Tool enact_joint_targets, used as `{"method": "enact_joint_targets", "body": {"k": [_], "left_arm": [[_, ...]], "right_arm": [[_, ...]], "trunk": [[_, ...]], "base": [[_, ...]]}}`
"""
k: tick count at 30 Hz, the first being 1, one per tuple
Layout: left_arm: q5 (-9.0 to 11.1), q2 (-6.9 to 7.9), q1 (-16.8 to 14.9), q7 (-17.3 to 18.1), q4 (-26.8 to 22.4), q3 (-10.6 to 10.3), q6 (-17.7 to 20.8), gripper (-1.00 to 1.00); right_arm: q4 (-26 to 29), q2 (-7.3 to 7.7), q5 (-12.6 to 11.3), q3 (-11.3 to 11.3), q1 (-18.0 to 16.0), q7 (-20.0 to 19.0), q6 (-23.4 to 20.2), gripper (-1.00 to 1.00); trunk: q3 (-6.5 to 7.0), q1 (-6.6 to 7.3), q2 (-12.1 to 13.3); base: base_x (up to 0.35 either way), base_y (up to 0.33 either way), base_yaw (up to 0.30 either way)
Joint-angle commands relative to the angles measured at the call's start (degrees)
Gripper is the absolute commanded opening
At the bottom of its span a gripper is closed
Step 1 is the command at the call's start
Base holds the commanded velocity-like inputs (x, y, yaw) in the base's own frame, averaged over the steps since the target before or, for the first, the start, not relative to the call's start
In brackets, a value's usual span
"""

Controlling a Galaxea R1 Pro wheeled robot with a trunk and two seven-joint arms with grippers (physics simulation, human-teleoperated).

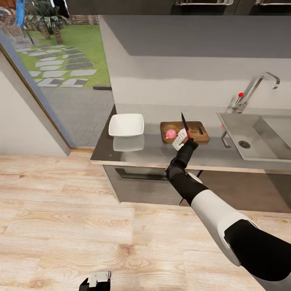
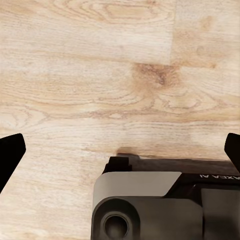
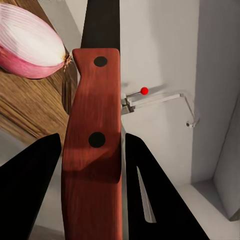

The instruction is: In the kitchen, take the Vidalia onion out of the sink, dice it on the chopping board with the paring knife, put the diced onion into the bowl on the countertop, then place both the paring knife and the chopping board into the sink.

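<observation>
The right gripper (image 1: 183, 138) is clamped on the red handle of the dark-bladed paring knife (image 1: 185, 125), blade pointing up over the brown wooden chopping board (image 1: 198, 131). The pinkish-red round Vidalia onion (image 1: 171, 133) rests cut on the board, just beside the gripper. The white square-ish bowl (image 1: 126, 124) sits on the grey reflective countertop (image 1: 153, 151), left of the board. The stainless-steel sink (image 1: 258, 137) and its grey metal tap (image 1: 258, 87) lie to the right. The left gripper (image 2: 120, 150) hangs over the light wooden floor (image 2: 100, 75), fingers apart.
</observation>
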State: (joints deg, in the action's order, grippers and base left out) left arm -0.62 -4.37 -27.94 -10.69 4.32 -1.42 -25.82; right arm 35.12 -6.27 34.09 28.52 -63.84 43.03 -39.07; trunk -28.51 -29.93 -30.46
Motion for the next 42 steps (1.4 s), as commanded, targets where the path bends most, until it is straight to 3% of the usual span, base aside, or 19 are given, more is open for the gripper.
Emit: {"method": "enact_joint_targets", "body": {"k": [1,16,42], "left_arm": [[-0.1,-0.02,-0.1,-0.3,0.3,-0.2,-0.4,1.00],[-0.1,-0.11,-0.1,-0.3,0.3,-0.2,-0.3,1.00],[-0.1,-0.11,-0.1,-0.3,0.3,-0.2,-0.3,1.00]], "right_arm": [[0.0,0.02,0.1,0.1,-0.1,0.1,-0.3,-1.00],[-1.3,1.13,-0.2,0.2,-0.1,0.0,-0.5,-1.00],[-2.8,0.99,-0.2,0.2,-0.1,-0.1,-0.3,-1.00]], "trunk": [[-0.07,-0.02,-0.1],[-0.07,-0.02,-0.1],[-0.07,-0.02,-0.1]], "base": [[0.000,0.000,0.000],[0.000,0.000,0.000],[0.000,0.000,0.000]]}}
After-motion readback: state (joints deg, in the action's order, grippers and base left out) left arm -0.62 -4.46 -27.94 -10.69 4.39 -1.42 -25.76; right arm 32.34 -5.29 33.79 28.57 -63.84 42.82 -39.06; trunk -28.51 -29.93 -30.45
